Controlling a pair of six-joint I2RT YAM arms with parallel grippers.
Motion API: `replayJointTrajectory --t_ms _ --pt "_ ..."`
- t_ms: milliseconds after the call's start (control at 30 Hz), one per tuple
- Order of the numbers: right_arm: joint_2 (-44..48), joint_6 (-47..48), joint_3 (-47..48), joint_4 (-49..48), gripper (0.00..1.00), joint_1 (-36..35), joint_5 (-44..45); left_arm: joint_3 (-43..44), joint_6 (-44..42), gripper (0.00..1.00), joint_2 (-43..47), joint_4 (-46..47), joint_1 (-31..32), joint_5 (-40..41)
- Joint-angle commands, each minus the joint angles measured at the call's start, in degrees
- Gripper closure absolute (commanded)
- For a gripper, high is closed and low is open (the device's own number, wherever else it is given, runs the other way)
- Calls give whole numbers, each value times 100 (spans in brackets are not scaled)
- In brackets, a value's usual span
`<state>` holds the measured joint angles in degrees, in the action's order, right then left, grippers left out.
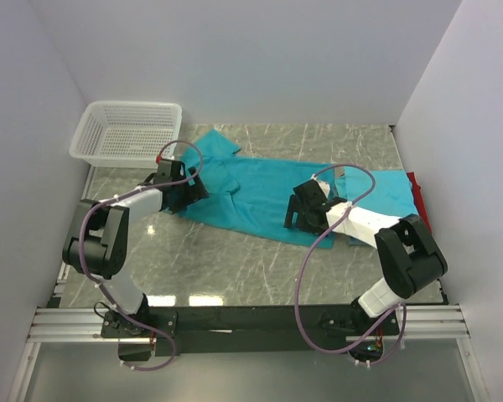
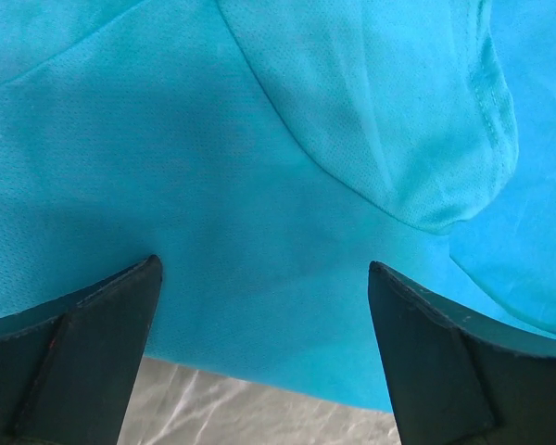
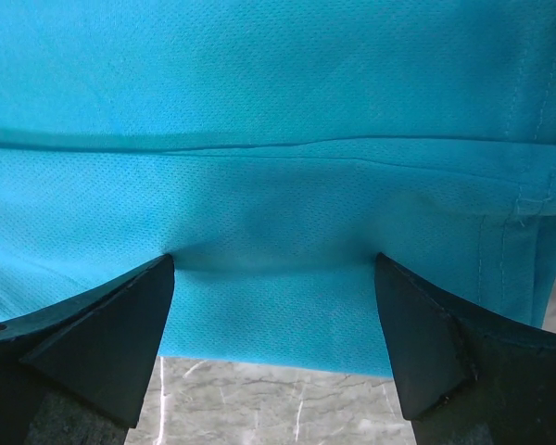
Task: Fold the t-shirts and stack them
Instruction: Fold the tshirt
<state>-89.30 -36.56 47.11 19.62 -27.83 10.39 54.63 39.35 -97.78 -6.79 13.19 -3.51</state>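
1. Here the teal shirt (image 1: 260,197) lies spread flat across the middle of the table (image 1: 235,260), not yet folded. A red shirt (image 1: 417,188) peeks out from under another teal shirt at the far right.
2. The left pincer (image 2: 264,278) stands wide open over the shirt's left edge, beside a sleeve fold, and holds nothing. The right pincer (image 3: 273,269) is also spread wide over the near hem, its tips at the cloth with nothing gripped.
3. If either pincer closes too shallow, it would likely catch only the top layer or miss the hem, and the cloth would slip on the lift.
4. Tips pressed too hard could drag the shirt and bunch it, spoiling the fold line.
5. Uneven lifts by the two arms would skew the fold, and the right arm's sweep might disturb the red shirt.
6. The basket (image 1: 127,132) sits close by at the back left but looks like no hazard.
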Motion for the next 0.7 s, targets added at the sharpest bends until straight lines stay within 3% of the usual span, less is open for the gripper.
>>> replayJointTrajectory --t_ms 0,467,667 --pt "105 -97 -290 -134 5 -11 -63 -426 283 1 259 -569 -9 122" --pt "1379 -396 -1362 16 5 -213 -468 -2324 1784 0 2472 -1896 254 149" --pt "1783 -642 -1679 270 5 -424 -363 -2711 2191 1 3677 -2617 430 333"
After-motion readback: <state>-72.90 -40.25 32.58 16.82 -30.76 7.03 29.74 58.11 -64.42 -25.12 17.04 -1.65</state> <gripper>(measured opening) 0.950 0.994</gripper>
